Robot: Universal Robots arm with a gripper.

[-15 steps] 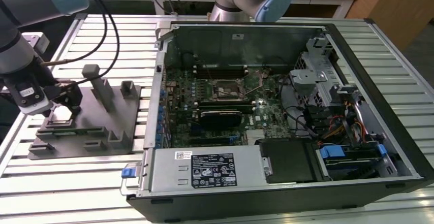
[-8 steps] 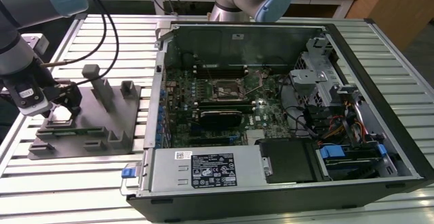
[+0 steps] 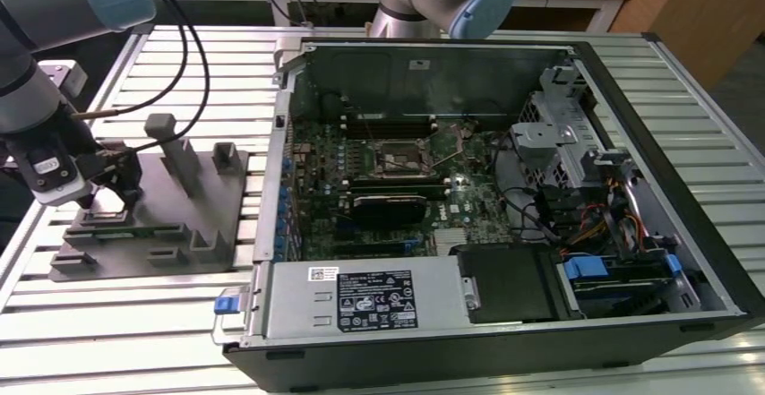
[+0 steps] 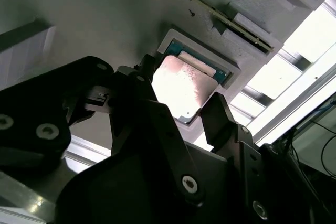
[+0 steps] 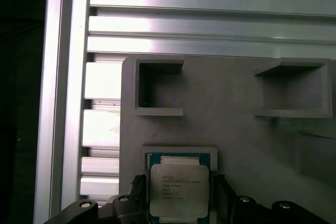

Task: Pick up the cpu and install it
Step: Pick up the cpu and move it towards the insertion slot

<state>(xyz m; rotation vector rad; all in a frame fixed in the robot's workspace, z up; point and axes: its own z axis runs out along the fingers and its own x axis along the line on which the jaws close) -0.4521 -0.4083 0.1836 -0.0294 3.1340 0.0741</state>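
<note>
A slatted aluminium surface [image 3: 143, 323] carries an open computer case [image 3: 418, 72]. To the exterior view's left of the case stands a grey fixture [image 3: 150, 169]. Down at the fixture, the claw [image 4: 182, 88] straddles the cpu [image 5: 179, 190], which lies in a square recess. Whether the claw actually grips it, I cannot tell.

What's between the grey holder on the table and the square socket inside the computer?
In the exterior view: a strip of slatted table, the computer case's side wall, then green circuit board, between the grey holder and the socket.
</note>
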